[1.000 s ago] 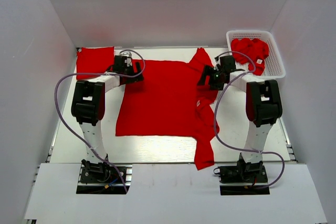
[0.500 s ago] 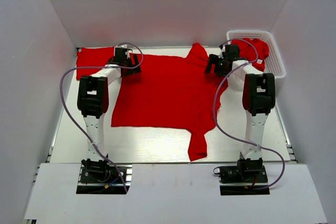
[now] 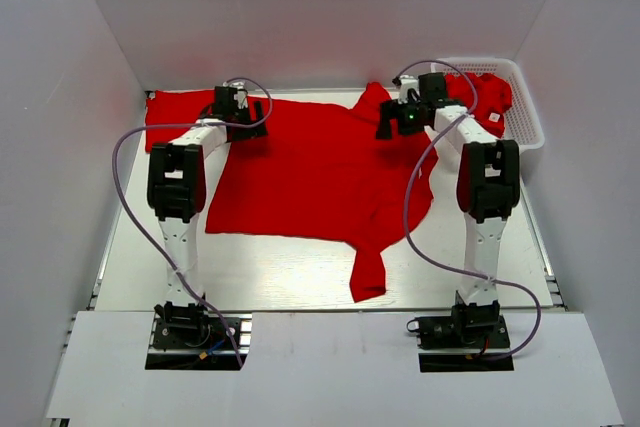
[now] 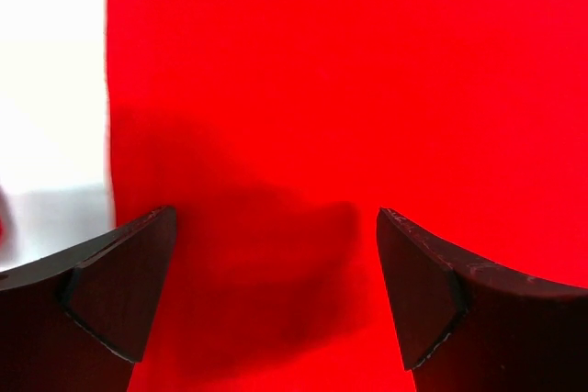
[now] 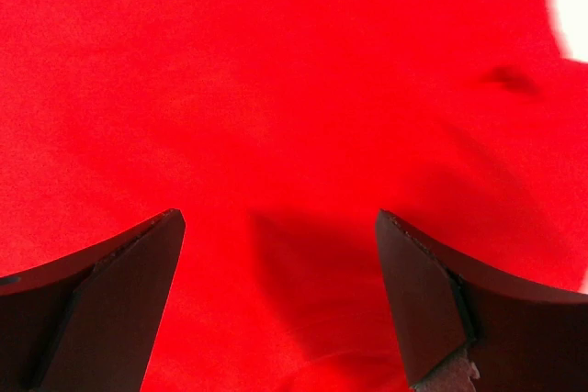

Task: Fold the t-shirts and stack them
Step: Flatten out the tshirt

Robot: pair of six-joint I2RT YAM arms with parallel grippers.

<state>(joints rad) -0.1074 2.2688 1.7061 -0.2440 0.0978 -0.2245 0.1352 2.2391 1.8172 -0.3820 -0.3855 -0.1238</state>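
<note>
A red t-shirt (image 3: 320, 172) lies spread flat across the middle of the table, with one sleeve trailing toward the front (image 3: 368, 272). A folded red t-shirt (image 3: 175, 112) lies at the back left. My left gripper (image 3: 250, 123) is over the spread shirt's back left corner. It is open and empty, and its wrist view (image 4: 276, 227) shows red cloth (image 4: 349, 89) just below. My right gripper (image 3: 390, 125) is over the shirt's back right part near the raised sleeve (image 3: 375, 102). It is also open and empty above red cloth (image 5: 276, 89) in its own view (image 5: 276, 227).
A white mesh basket (image 3: 525, 112) stands at the back right with more red t-shirts (image 3: 485, 92) in it. White walls close in the table on three sides. Bare white table (image 4: 50, 71) shows left of the shirt's edge.
Both grippers have moved toward the back of the table. The spread shirt has shifted back and to the left with them, and its trailing sleeve has slid away from the front edge.
</note>
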